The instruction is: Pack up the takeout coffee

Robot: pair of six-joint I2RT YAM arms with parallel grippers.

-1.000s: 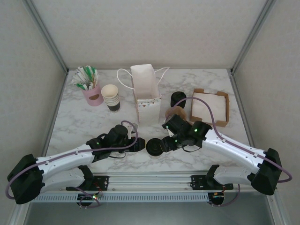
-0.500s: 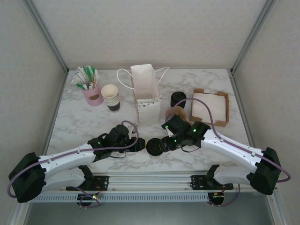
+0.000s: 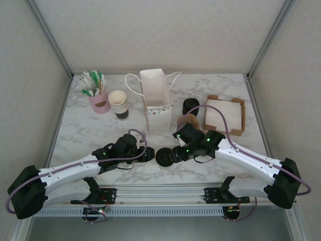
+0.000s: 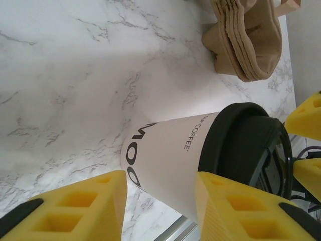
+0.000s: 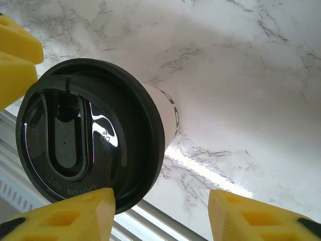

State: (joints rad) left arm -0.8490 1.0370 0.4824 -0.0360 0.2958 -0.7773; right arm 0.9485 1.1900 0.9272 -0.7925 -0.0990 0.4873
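The takeout coffee [image 5: 90,135] — white paper, glossy black lid — upright on the veined marble table [image 4: 75,75]; left gripper [image 4: 159,174] and right gripper [image 5: 160,193] flank it, jaws part-open.

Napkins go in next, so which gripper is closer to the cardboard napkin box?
Right. The right gripper sits front-left of the napkin box; the left gripper is farther left, past the coffee cup.

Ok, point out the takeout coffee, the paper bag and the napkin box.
takeout coffee [image 5: 90,134], right wrist view, black lid.
paper bag [image 3: 155,91], top external view, white wall.
napkin box [image 3: 243,116], top external view, right rim.
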